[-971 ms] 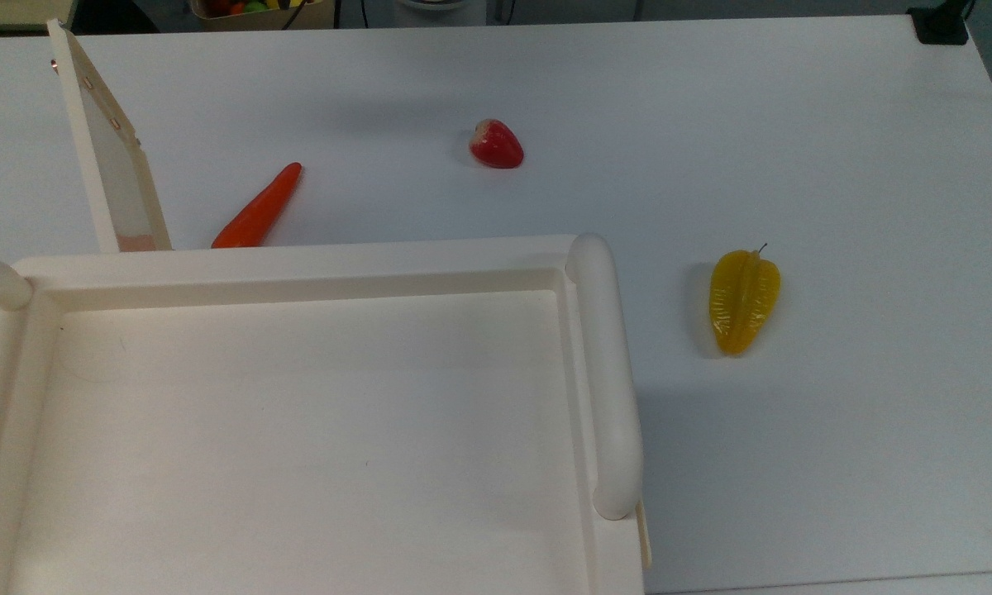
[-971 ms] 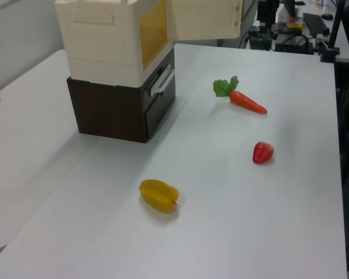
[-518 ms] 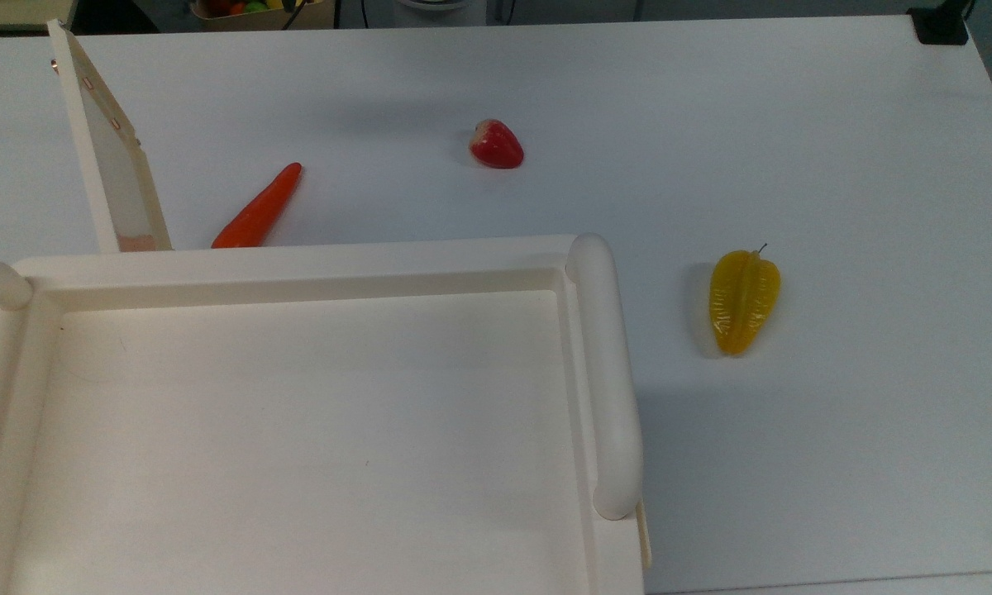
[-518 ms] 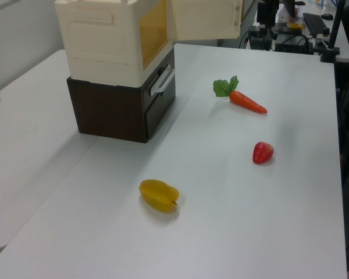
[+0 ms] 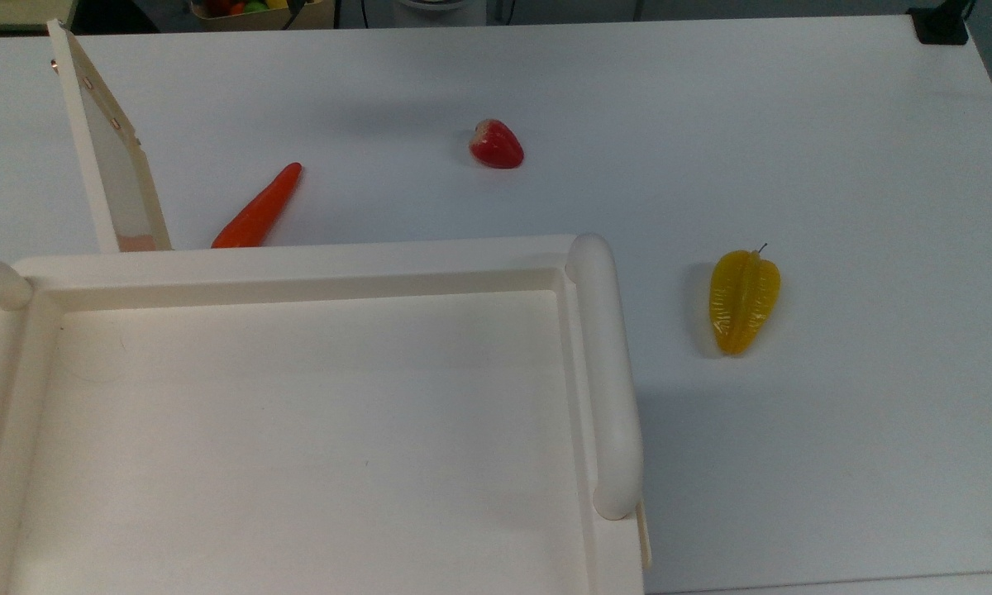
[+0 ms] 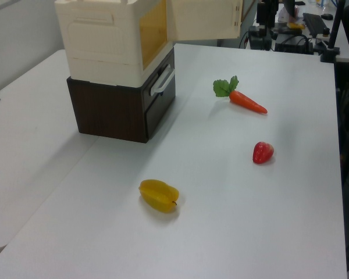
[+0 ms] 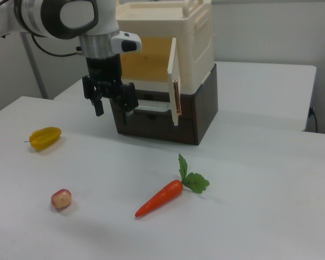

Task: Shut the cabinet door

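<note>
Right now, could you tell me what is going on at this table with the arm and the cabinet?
The cabinet door stands swung open from the cream cabinet, which sits on a dark drawer unit. The gripper hangs in the air in front of the cabinet's opening, to the right view's left of the door, fingers apart, holding nothing. A toy carrot, a strawberry and a yellow starfruit lie untouched on the white table.

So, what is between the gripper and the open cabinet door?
In the right view, no object lies between the gripper and the cabinet door; behind that gap shows the cabinet and its open yellow inside.
</note>
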